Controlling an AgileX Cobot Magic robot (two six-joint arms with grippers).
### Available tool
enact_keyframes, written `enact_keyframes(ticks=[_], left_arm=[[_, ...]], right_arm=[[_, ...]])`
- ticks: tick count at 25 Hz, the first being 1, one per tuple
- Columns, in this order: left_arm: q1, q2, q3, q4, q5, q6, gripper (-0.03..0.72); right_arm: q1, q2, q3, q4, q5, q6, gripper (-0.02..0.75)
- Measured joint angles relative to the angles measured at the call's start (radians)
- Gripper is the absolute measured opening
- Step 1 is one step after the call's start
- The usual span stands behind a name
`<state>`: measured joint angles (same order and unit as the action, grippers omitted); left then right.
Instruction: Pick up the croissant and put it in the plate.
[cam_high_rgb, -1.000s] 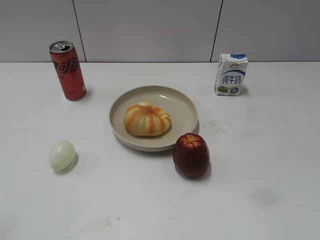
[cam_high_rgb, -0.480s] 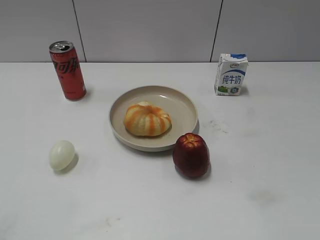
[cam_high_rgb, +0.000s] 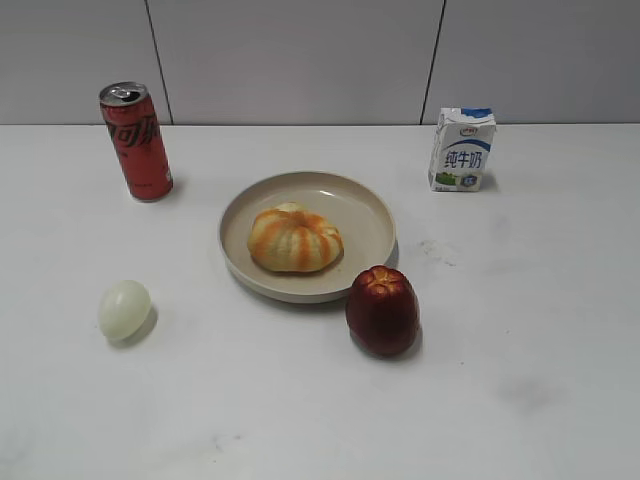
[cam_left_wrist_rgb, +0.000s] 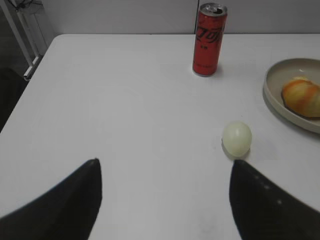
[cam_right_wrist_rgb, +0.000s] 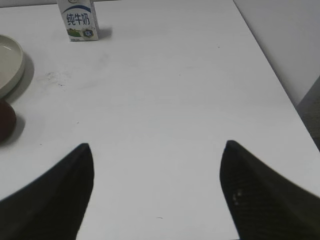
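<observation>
The croissant (cam_high_rgb: 295, 239) is seen lying inside the plate (cam_high_rgb: 372, 220), slightly left of the dish's middle, with the plate set near the centre of the table (cam_high_rgb: 520, 300). A dark red apple (cam_high_rgb: 382, 310) is placed just beside the plate's near right rim, whether touching cannot be told. A pale egg (cam_high_rgb: 124, 309) is found to the near left, well apart from the plate. A red soda can (cam_high_rgb: 135, 141) is stood upright at the far left, and a small milk carton (cam_high_rgb: 462, 149) upright at the far right. The table is white, with faint smudges marked on it right of the plate. A pale panelled wall (cam_high_rgb: 300, 60) is seen behind it. The left gripper (cam_left_wrist_rgb: 165, 200) is held with its jaws wide apart over bare table near the egg, nothing between them. The right gripper (cam_right_wrist_rgb: 156, 192) is likewise spread open over bare table, well apart from the carton.
</observation>
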<state>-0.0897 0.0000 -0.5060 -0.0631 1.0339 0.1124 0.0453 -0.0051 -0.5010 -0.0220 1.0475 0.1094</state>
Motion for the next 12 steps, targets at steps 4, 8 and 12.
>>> enact_keyframes(ticks=[4,8,12], left_arm=[[0.000,-0.006,0.000,0.000,0.000,0.000,0.588],[0.000,-0.006,0.000,0.000,0.000,0.000,0.588],[0.000,-0.006,0.000,0.000,0.000,0.000,0.588]], right_arm=[[0.000,0.000,0.000,-0.001,-0.001,-0.001,0.592],[0.000,0.000,0.000,0.000,-0.001,-0.001,0.592],[0.000,0.000,0.000,0.000,-0.001,-0.001,0.592]])
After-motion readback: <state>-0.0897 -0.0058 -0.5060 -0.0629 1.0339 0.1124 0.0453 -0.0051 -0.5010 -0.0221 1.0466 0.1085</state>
